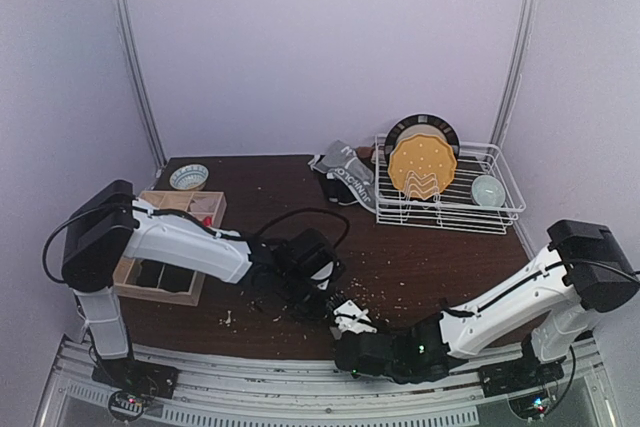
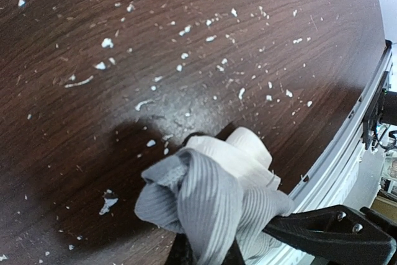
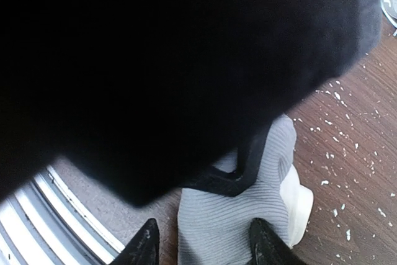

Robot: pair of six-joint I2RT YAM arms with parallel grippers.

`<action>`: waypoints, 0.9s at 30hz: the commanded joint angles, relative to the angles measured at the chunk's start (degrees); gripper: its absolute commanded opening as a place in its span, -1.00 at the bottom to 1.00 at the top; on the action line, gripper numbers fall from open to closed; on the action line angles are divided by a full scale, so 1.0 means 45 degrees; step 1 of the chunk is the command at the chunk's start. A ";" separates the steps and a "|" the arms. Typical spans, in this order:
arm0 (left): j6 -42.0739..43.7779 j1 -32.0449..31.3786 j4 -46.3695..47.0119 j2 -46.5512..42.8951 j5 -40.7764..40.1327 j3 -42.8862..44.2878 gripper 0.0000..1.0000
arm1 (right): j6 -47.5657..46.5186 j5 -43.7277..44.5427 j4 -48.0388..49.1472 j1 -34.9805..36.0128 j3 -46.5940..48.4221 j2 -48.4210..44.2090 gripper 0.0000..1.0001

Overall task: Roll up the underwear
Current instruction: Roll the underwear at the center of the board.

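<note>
A grey ribbed underwear (image 2: 205,197) with a white waistband (image 2: 239,156) is bunched near the table's front edge, small in the top view (image 1: 352,315). My left gripper (image 2: 208,256) is shut on its grey cloth and holds the bundle just above the wood. In the right wrist view the same underwear (image 3: 236,215) lies between the spread fingers of my right gripper (image 3: 208,246). The right-hand finger (image 3: 267,246) is on the cloth, while the left-hand one stands apart from it. The left gripper's dark body hides the upper part of that view.
More underwear (image 1: 345,175) is piled at the back beside a white dish rack (image 1: 500,209) holding a yellow plate (image 1: 422,167) and a small bowl (image 1: 487,189). A wooden box (image 1: 150,287) and a bowl (image 1: 189,177) sit at the left. White crumbs litter the table (image 1: 430,257).
</note>
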 commanded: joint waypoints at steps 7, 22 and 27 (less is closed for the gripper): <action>-0.0221 -0.0118 -0.0440 -0.0272 0.0625 -0.0988 -0.78 | 0.1464 -0.1207 -0.2576 -0.0812 -0.0812 0.1131 -0.72; -0.2020 -0.0136 0.5374 -0.2855 0.0528 -0.4854 0.36 | 0.2254 -0.3450 0.1269 -0.1094 -0.3197 0.0178 -1.00; -0.2907 -0.0297 0.8853 -0.1647 0.0788 -0.4979 0.37 | 0.2626 -0.3714 0.2319 -0.1139 -0.3920 -0.0139 -1.00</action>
